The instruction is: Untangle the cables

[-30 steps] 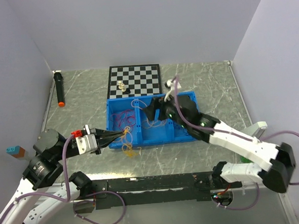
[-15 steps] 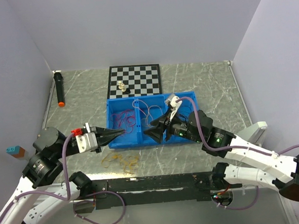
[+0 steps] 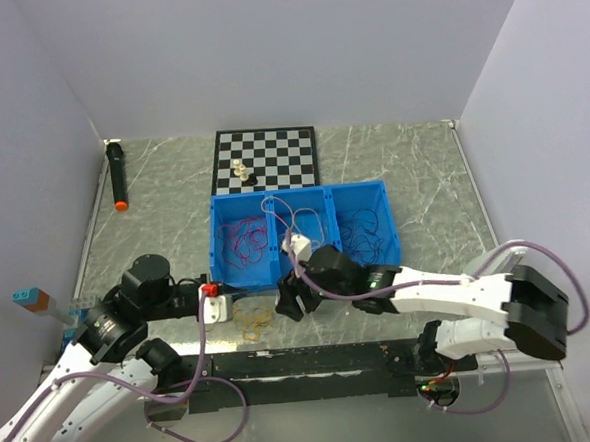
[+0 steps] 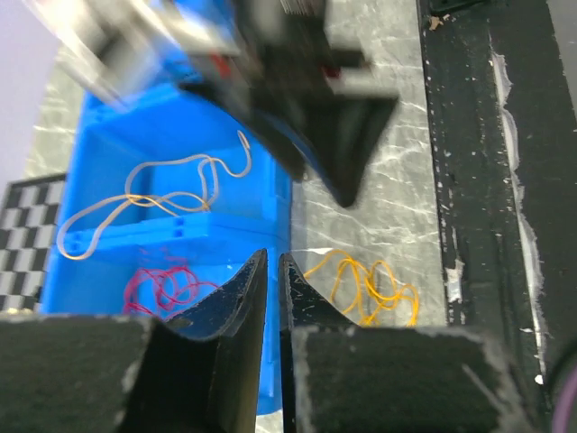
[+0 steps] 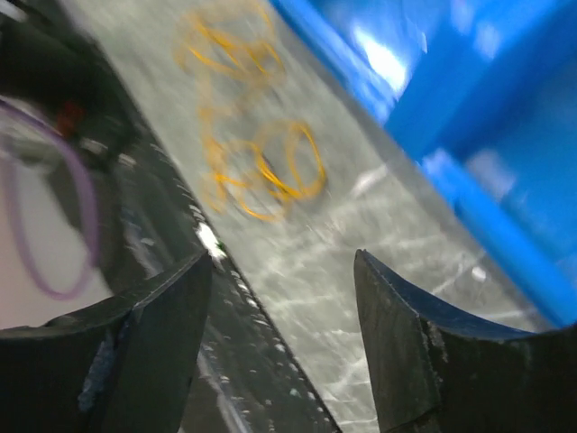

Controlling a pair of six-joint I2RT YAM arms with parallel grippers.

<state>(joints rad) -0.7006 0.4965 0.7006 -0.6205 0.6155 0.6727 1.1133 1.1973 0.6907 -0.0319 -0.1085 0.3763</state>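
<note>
The orange-yellow wires (image 3: 253, 319) lie in a loose bunch on the table, in front of the blue bin (image 3: 278, 278). Red wires (image 3: 240, 241) lie in its left compartment, a pale looped wire (image 3: 297, 219) in the middle one, and dark wires (image 3: 362, 227) in the right one. My left gripper (image 3: 238, 303) is shut and empty, its tips (image 4: 269, 262) at the bin's front wall, behind the orange wires (image 4: 370, 289). My right gripper (image 3: 292, 303) is open and empty just right of the orange wires (image 5: 261, 167), low over the table (image 5: 284, 262).
A chessboard (image 3: 266, 158) with a few pieces (image 3: 240, 169) lies behind the bin. A black marker with an orange tip (image 3: 118, 177) is at the far left. A black rail (image 3: 304, 361) runs along the near edge. A small teal-brown block (image 3: 27, 297) sits at the left.
The right arm has drawn back toward the near edge. The right gripper left the bin and came down in front of it. The orange wires now lie on the table.
</note>
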